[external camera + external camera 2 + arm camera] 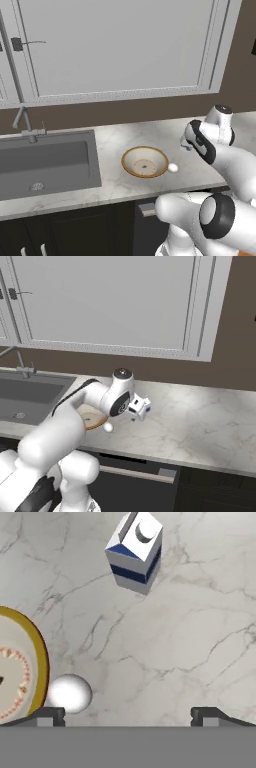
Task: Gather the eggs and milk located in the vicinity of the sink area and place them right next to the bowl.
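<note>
Our tool (pixel 128 714) hangs above the marble bench (pixel 190 637) with its two dark fingertips (pixel 47 716) standing wide apart and nothing between them. In the hand view the egg (pixel 69 693) lies just above the left fingertip, at about 8 o'clock from the middle of the picture, resting on the bench and touching or nearly touching the orange-brown rim of the bowl (pixel 37 657), which curves in from 9 o'clock. At 12 o'clock in the same view the milk (pixel 135 552) stands upright on the bench, seen from over its gable top, its blue band facing us, well apart from both the egg and the bowl. From the left base view we see the bowl (pixel 145 162) on the bench (pixel 115 145) with the egg (pixel 173 168) just beside it at 3 o'clock, and the arm's wrist over the bench further toward 3 o'clock, hiding the tool itself. The sink area (pixel 47 162) lies at 9 o'clock from the bowl, its tall faucet (pixel 20 100) rising behind the basin. From the right base view the milk (pixel 139 408) peeks out just past the wrist at 3 o'clock, the egg (pixel 108 427) sits below the wrist, and part of the bowl (pixel 92 420) shows behind the arm
</note>
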Motion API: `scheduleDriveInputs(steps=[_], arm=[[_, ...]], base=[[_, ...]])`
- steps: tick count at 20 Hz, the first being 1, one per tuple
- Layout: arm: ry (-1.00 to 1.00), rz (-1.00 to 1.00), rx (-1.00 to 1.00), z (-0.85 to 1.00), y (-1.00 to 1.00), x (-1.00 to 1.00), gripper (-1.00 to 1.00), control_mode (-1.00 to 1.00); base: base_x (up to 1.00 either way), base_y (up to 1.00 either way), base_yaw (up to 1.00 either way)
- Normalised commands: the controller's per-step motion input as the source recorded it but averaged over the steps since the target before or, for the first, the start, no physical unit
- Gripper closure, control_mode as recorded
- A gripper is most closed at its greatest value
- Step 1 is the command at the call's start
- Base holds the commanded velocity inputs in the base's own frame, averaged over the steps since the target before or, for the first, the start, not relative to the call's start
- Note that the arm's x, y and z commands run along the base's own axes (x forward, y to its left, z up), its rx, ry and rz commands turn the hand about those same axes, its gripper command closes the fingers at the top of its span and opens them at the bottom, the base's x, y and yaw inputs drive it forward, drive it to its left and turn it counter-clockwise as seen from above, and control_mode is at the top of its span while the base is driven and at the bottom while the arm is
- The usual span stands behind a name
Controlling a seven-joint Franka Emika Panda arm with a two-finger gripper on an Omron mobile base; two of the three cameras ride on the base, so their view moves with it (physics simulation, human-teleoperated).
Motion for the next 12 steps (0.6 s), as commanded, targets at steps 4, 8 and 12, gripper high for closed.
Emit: scheduleDriveInputs(steps=[4,8,12], arm=[[-0.03,-0.20,0.09,0.08,-0.23,0.52,-1.00,-1.00],[0.00,-0.16,0.00,0.12,-0.12,0.69,-1.00,-1.00],[0.00,-0.17,0.00,0.10,-0.12,0.60,-1.00,-1.00]], base=[[0.00,0.00,0.00],[0.00,0.00,0.00],[0.00,0.00,0.00]])
